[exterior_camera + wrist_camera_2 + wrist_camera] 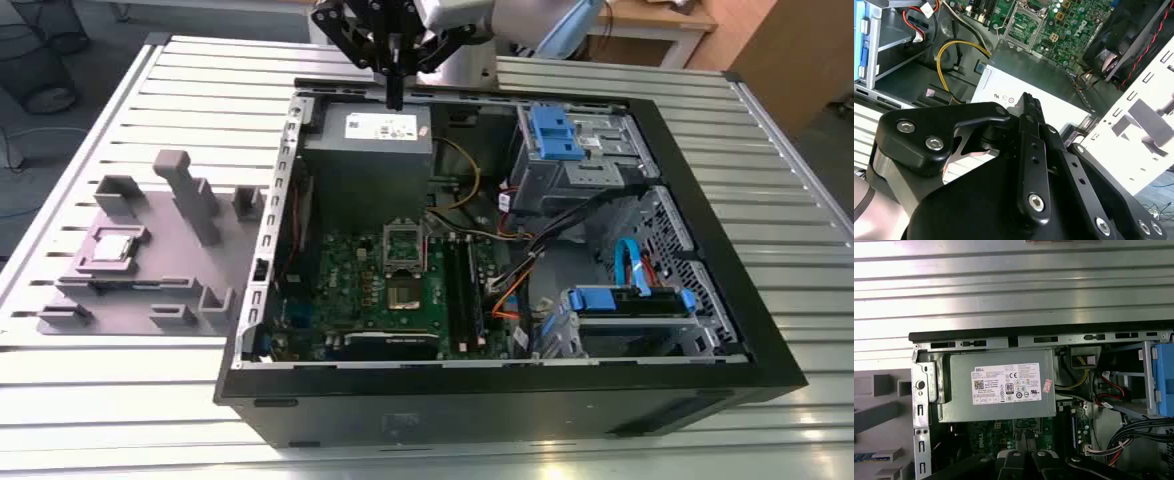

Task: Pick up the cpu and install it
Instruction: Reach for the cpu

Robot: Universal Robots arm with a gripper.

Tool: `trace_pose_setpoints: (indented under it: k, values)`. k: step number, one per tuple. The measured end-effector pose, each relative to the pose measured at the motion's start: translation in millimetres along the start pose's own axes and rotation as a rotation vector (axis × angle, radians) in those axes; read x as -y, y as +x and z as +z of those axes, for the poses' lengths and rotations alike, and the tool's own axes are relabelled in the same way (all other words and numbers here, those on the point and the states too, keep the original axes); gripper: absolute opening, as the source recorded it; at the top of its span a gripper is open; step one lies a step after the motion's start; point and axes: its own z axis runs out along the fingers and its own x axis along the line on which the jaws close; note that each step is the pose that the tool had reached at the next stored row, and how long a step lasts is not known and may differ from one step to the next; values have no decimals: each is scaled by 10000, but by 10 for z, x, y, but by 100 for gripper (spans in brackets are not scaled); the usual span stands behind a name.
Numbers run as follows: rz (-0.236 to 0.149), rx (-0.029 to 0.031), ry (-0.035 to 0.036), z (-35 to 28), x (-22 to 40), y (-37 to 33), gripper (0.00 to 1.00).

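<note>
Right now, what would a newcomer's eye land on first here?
The open computer case dominates the slatted table, its green motherboard bared. The black gripper hangs over the grey power supply at the case's far end in the exterior view, fingers together. The cpu sits on the grey fixture at the exterior view's left, outside the case.

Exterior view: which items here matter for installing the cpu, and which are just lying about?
For the job: small silvery square cpu resting on the grey plastic fixture block; square metal socket; black pincer, shut, holding nothing.
Lying about: grey metal power-supply box; blue plastic drive bracket; yellow cable.
</note>
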Motion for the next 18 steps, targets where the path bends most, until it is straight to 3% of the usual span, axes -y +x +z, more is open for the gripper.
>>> trace_pose_setpoints:
  k: [18]
  values:
    - [0, 0, -1, -1, 3, 41, 11]
